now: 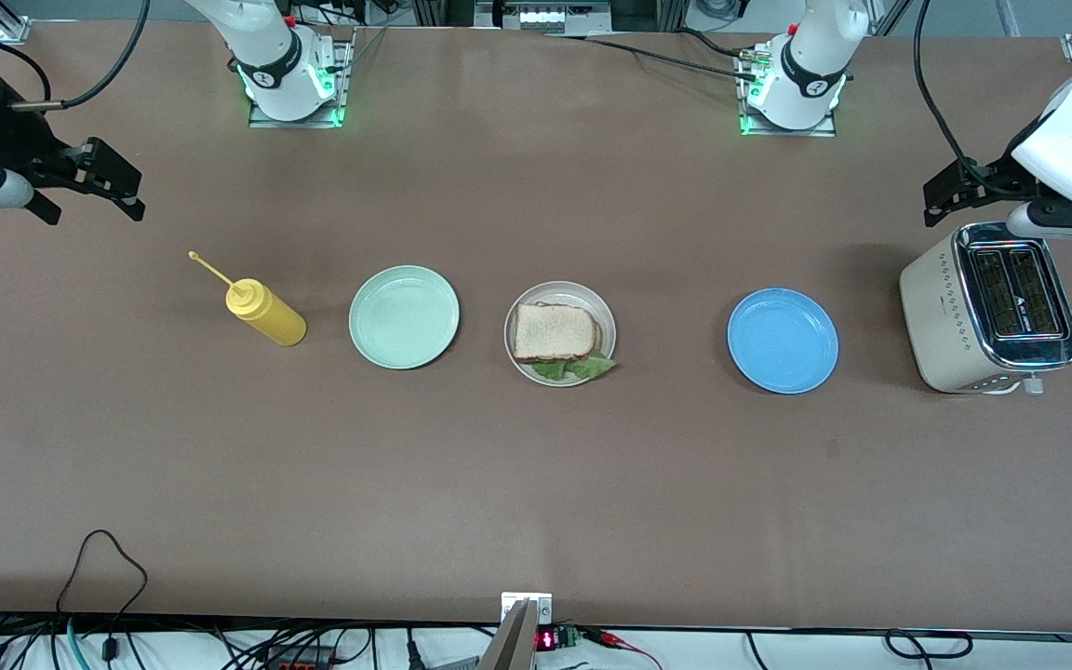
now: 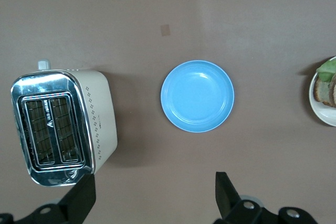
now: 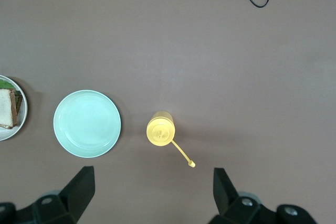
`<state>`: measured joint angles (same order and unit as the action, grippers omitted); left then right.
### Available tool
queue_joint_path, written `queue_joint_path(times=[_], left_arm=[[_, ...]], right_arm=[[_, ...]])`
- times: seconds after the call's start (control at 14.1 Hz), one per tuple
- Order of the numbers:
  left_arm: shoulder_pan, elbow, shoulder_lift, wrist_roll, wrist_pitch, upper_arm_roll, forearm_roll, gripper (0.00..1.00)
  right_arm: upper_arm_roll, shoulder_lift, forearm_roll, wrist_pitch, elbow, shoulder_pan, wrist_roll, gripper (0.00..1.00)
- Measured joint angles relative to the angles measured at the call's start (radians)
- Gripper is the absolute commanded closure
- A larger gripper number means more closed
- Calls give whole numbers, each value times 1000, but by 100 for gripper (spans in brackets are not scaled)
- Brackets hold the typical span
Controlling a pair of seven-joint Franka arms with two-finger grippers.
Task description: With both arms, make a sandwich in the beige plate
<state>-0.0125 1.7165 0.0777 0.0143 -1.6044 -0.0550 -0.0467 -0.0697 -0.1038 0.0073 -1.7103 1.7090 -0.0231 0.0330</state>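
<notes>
The sandwich (image 1: 552, 332) lies on the beige plate (image 1: 559, 287) in the middle of the table: a bread slice on top, green lettuce (image 1: 578, 368) sticking out at the edge nearer the front camera. Its edge also shows in the left wrist view (image 2: 325, 90) and in the right wrist view (image 3: 6, 108). My left gripper (image 1: 950, 195) is open and empty, up over the table by the toaster; it also shows in the left wrist view (image 2: 152, 195). My right gripper (image 1: 113, 186) is open and empty, up over the right arm's end of the table; it also shows in the right wrist view (image 3: 152, 190).
A mint-green plate (image 1: 404, 316) and a yellow squeeze bottle (image 1: 266, 314) stand toward the right arm's end. A blue plate (image 1: 783, 341) and a cream toaster (image 1: 987, 307) stand toward the left arm's end. All plates but the beige one are bare.
</notes>
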Motion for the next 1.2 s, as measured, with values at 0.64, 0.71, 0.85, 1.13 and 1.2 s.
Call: queue_joint_path(times=[0.64,0.71,0.85,1.13,1.2], left_arm=[[-8,0,0,0,21,-27,-5,0],[-9,0,0,0,21,-28,-5,0],[-11,0,0,0,21,-28,-6,0],[-12,0,0,0,23,-28,-7,0],[-12,0,0,0,23,-28,-7,0]], right_arm=[[2,2,0,14,-12,3,0,0],[2,3,0,15,-12,3,0,0],[2,4,0,16,-12,3,0,0],[2,4,0,17,-12,3,0,0],[2,4,0,18,-12,3,-1,0]])
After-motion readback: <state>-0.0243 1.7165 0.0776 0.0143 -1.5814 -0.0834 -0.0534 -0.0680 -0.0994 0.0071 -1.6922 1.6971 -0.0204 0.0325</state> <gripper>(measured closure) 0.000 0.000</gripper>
